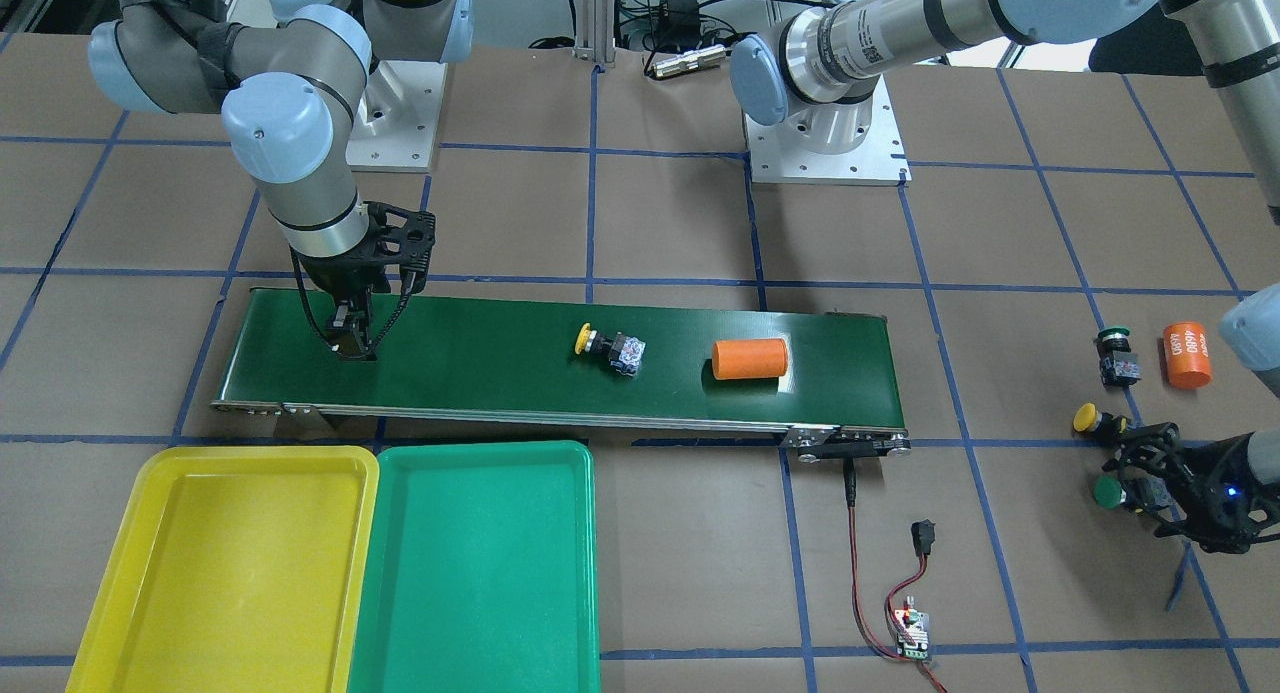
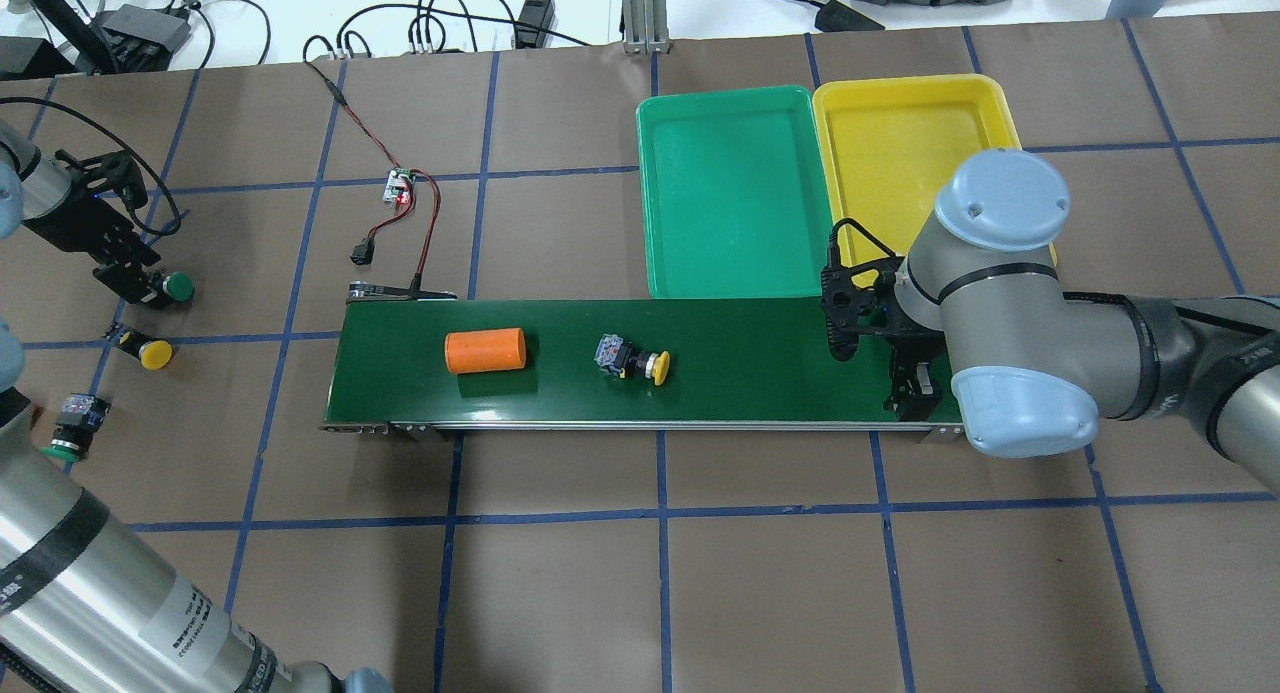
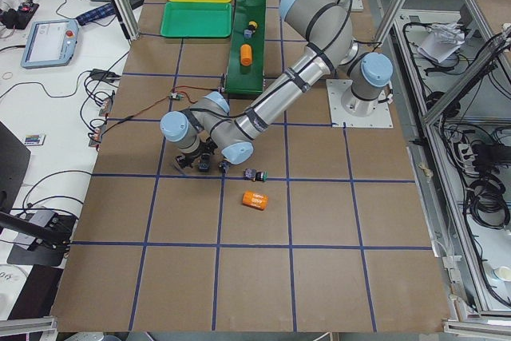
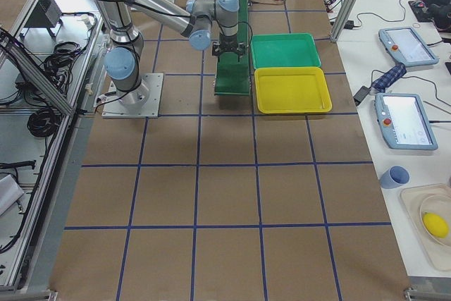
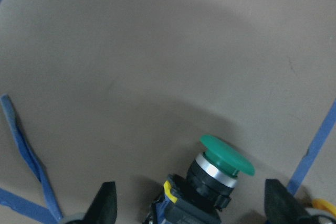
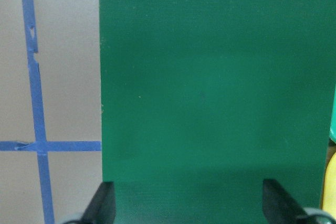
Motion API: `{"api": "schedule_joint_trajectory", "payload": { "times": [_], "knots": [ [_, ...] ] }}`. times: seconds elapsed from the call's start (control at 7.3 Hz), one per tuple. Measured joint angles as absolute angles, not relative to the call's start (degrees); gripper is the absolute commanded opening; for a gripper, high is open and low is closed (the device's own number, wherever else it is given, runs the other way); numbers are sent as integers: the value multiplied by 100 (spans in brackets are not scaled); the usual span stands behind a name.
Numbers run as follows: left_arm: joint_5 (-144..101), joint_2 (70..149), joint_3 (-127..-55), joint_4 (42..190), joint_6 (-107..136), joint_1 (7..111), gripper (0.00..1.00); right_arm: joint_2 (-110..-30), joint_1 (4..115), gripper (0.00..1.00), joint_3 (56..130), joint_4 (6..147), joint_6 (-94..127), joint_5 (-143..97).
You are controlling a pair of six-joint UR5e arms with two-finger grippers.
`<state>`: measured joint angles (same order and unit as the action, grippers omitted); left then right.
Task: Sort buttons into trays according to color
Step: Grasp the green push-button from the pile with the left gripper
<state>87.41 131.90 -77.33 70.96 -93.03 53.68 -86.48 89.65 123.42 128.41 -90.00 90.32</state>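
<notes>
My left gripper (image 1: 1150,488) is open and low over the table, its fingers either side of a green button (image 5: 226,156) without touching it; the button also shows in the overhead view (image 2: 178,287). A yellow button (image 1: 1095,420) and a second green button (image 1: 1115,353) lie close by on the table. Another yellow button (image 1: 610,348) lies on its side mid-belt. My right gripper (image 1: 350,343) is open and empty just above the conveyor belt's end next to the trays. The yellow tray (image 1: 230,563) and the green tray (image 1: 470,573) stand side by side, with nothing in them.
The long dark-green conveyor belt (image 1: 480,358) carries an orange cylinder (image 1: 750,359). A second orange cylinder (image 1: 1186,354) lies on the table near the left gripper. A small circuit board with red wires (image 1: 912,628) lies off the belt's end.
</notes>
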Motion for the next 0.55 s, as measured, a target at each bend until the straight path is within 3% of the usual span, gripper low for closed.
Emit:
{"api": "schedule_joint_trajectory", "payload": {
  "times": [0.14, 0.55],
  "knots": [
    [8765, 13198, -7732, 7094, -9290, 5370, 0, -8648, 8965, 100, 12343, 12841, -9000, 9031],
    [8888, 13069, -7725, 7102, -9311, 5423, 0, -8649, 8965, 100, 12338, 12841, -9000, 9038]
  ]
}}
